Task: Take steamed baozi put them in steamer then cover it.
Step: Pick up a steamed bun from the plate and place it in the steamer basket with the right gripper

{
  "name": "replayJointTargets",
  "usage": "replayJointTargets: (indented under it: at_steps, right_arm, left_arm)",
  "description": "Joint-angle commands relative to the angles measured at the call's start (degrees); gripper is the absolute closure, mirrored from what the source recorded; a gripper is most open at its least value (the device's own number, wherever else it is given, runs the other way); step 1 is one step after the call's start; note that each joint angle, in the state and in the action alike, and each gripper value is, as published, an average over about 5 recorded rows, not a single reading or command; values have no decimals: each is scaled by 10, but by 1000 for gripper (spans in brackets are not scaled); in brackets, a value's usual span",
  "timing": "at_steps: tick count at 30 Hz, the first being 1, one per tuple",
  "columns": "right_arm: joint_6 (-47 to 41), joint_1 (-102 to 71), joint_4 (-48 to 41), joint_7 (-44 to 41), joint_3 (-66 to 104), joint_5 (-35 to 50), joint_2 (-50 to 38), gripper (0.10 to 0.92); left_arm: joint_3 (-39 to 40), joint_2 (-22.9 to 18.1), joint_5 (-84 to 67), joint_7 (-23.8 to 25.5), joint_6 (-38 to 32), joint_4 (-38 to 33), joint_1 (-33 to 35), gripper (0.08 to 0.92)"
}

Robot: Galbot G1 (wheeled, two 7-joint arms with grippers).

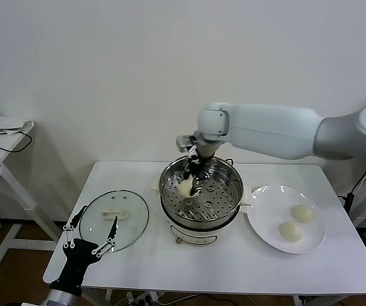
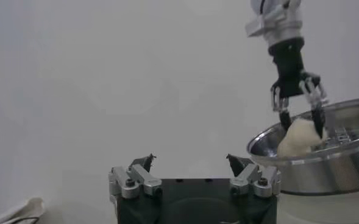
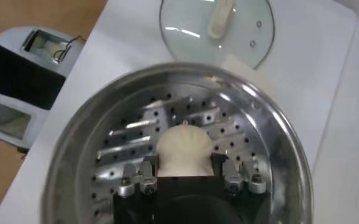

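Main risk: I let go of this baozi (image 1: 185, 187) too high and it drops onto the perforated tray (image 1: 218, 191), bounces or rolls to the wall, maybe dents. It's soft dough, so my squeeze could also leave it stuck to one fingertip and drag it back up when I lift. Second risk: my fingers or wrist clip the steamer (image 1: 201, 195) rim on the way out and shove the pot on the table (image 1: 170, 261). Judgement only; nothing has gone wrong at this moment.

My right gripper (image 1: 194, 185) is inside the steamer mouth, fingers pressed in on the baozi from two sides. In the right wrist view the bun (image 3: 184, 149) sits directly between my fingertips (image 3: 144, 176), just beyond the palm, tray right under it. I can't tell whether it touches the tray or hangs just above. From the left wrist view the bun (image 2: 300, 139) looks about level with the rim.

Two more baozi (image 1: 296, 222) lie on the white plate (image 1: 259, 213), well off to the outer side of my right hand, past the steamer. I see only three buns in all.

Glass lid (image 1: 114, 220) lies flat on the table on the far side of the steamer from my right hand. My left gripper (image 1: 90, 237) is parked by the near edge of the lid, fingers spread apart, holding nothing.
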Motion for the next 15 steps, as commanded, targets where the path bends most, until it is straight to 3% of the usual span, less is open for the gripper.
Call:
replayJointTargets:
  at_steps: [1,10,15]
  right_arm:
    - [-12,-34,-37,38,-6,9,51,432]
    - [-10,-45,-51,40,-6,9,61,398]
    - [-11,-37,-36,38,-1,7,44,292]
  left_arm:
    - [1,1,0,0,-5,5,-1,177]
    - [1,2,0,2,-5,7,-2,177]
    - [2,1,1,3,-6,7,-3,177]
